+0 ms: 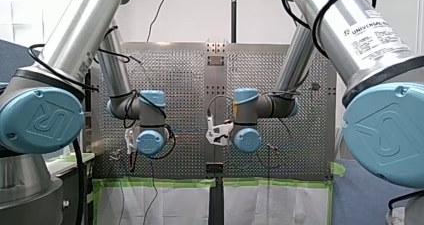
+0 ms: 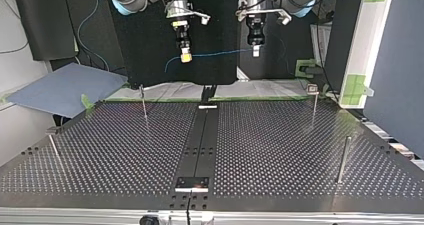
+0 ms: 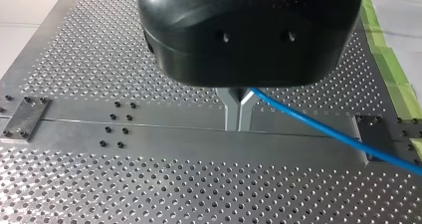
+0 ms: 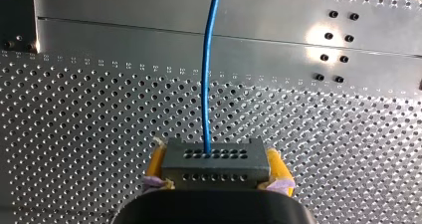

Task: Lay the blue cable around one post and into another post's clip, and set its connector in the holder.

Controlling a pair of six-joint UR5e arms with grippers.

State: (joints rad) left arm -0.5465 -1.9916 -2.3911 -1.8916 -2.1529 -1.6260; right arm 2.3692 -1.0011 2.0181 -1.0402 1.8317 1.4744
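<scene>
In the top view both grippers hang high above the perforated table. The thin blue cable runs nearly level between them. My right gripper, with yellow pads, is at that view's left, my left gripper at its right. The right wrist view shows my right gripper shut on the dark connector block, with the blue cable leading straight ahead out of it. In the left wrist view my left gripper has its metal fingers shut on the blue cable, which trails off to one side.
Thin upright posts stand on the table: one at the back left of the top view, one at the back right, one nearer on the right, one at the left edge. A dark centre rail carries a small plate.
</scene>
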